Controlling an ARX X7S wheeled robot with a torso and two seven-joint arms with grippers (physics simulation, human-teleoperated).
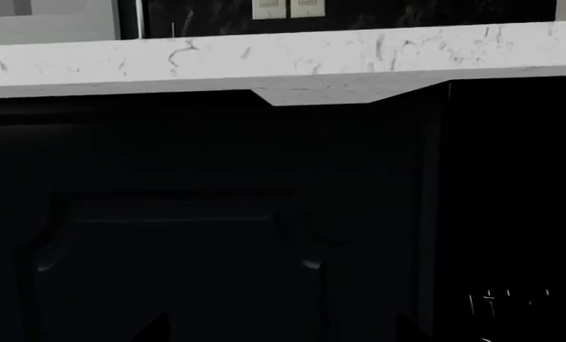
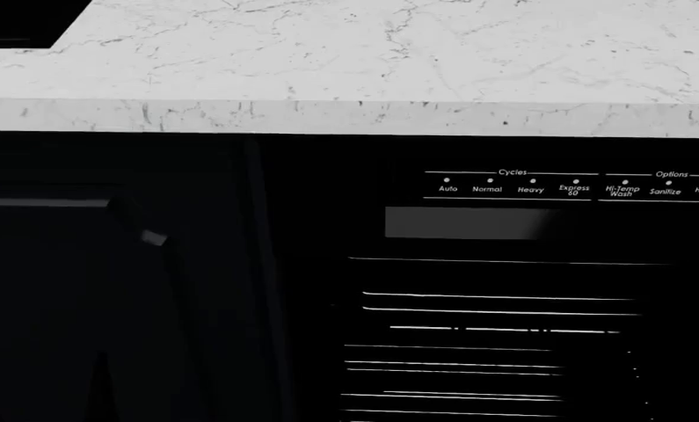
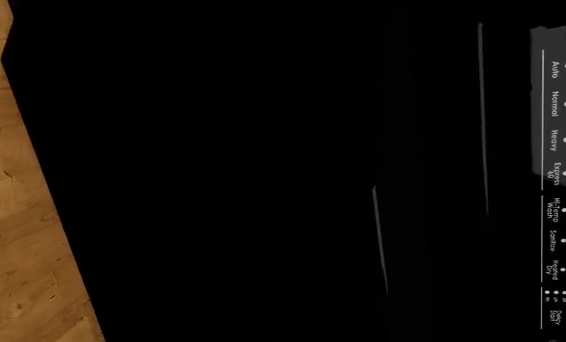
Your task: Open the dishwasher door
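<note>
A: White veined marble countertop point(image 2: 349, 61) runs across the far side; where's the dishwasher?

B: Under it, right of centre: the black dishwasher door point(image 2: 502, 290) with its white-lettered control strip point(image 2: 572, 187). It looks upright, though wire racks show.

A: Claws?

B: Neither gripper shows plainly; can't tell. Ajar or shut is unclear, so the step is unclear too.

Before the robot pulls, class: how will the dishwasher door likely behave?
The dishwasher door is a broad flat panel, so probably rigid. Its glossy black face may be slippery. Set under the countertop, it probably swings rather than lifts.
</note>
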